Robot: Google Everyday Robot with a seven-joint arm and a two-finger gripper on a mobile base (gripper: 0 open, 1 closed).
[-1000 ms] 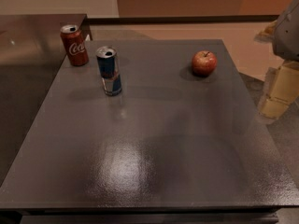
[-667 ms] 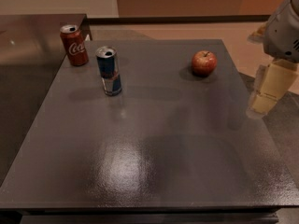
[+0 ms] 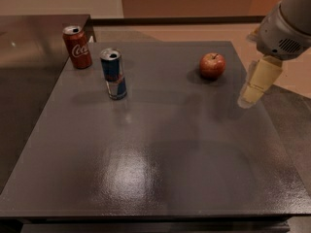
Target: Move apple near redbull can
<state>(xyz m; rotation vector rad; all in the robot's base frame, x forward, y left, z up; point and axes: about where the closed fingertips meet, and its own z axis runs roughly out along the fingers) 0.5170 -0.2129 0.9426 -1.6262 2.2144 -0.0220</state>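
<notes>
The gripper [image 3: 246,100] hangs over the right edge of the table [image 3: 146,178], cream-coloured and slanting down and to the left from the grey arm [image 3: 286,25] that enters at the upper right corner. Whether it is open or closed is not clear from this view. It holds nothing and touches nothing; its tip is above the dark tabletop.

The apple [image 3: 212,65] is the nearest thing to it. It sits just left of the gripper and a little farther back, apart from it, resting on the table near the far right corner, stem up.

The redbull can [image 3: 113,74] stands upright well apart from the apple, across the table in its far left part, with bare tabletop between them.

Behind and to the left of that can, near the table's far left corner, a red Coke can [image 3: 77,47] stands upright, close to it but not touching.
</notes>
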